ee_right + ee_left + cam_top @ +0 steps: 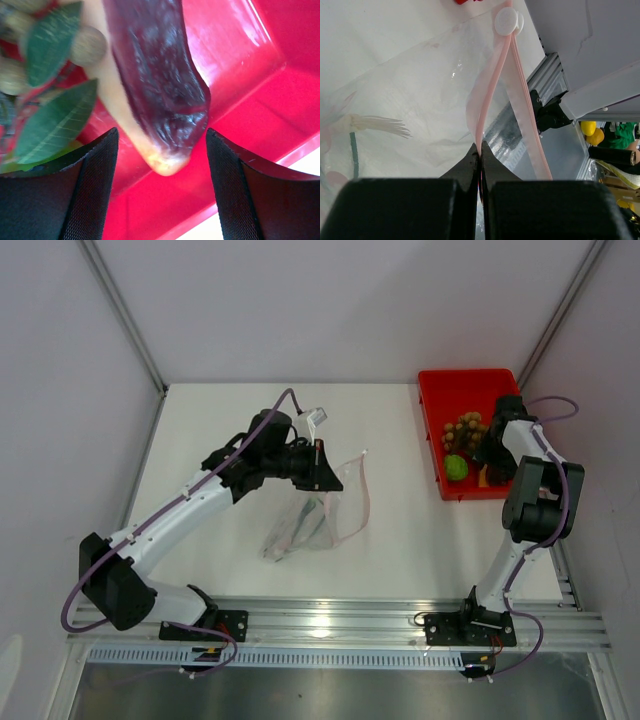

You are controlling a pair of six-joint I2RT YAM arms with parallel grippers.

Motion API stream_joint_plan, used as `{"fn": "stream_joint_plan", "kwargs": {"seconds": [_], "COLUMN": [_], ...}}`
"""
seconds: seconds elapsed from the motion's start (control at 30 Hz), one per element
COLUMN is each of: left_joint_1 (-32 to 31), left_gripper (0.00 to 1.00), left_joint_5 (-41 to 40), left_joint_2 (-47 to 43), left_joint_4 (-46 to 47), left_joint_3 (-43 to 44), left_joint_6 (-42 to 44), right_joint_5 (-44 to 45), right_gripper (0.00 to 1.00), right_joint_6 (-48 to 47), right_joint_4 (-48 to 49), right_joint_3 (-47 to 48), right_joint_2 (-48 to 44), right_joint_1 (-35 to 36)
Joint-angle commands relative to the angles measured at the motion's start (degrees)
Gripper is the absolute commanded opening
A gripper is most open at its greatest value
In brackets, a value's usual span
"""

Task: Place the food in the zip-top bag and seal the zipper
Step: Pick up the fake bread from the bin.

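**Left arm.** The left gripper [320,466] is over the middle of the table [230,420]. Its jaws are fully closed on the zipper [492,75], as the wrist view shows, with one pink strip pinched between the fingertips. The second strip runs apart from it, and the two meet only at a round white tab [508,22] at the far end. The mouth is therefore unsealed along this stretch.

**Bag.** The bag [330,515] hangs from the left gripper, well apart from the tray [470,382]. The onion [354,150] is inside it, with its white roots visible through the plastic.

**Right arm.** The right gripper [161,135] is down inside the tray. Its jaws are wide apart and hold nothing. The fingers stand on either side of the purple piece [155,75], with a gap on each side.

**Tray contents.** The purple piece lies on the tray floor. The tan fruits [466,430] and the green fruit [456,467] lie just left of the gripper. Green leaves [52,120] lie beside the purple piece.
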Motion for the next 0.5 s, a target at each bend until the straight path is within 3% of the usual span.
{"fn": "stream_joint_plan", "kwargs": {"seconds": [0.0,0.23,0.47], "left_joint_1": [0.56,0.56,0.47], "left_gripper": [0.01,0.01,0.01], "left_joint_5": [2.14,1.26,1.88], "left_joint_2": [-0.52,-0.70,0.18], "left_joint_4": [1.14,0.09,0.17], "left_joint_3": [0.12,0.91,1.18], "left_joint_6": [0.00,0.52,0.35], "right_joint_5": [2.44,1.65,-0.73], "right_gripper": [0.71,0.73,0.82], "right_joint_6": [-1.36,-2.76,-4.00], "right_joint_4": [2.05,4.42,8.38], "right_joint_3": [-0.74,-0.48,-2.24], "right_joint_2": [-0.35,3.52,3.08], "right_joint_1": [0.02,0.63,1.51]}}
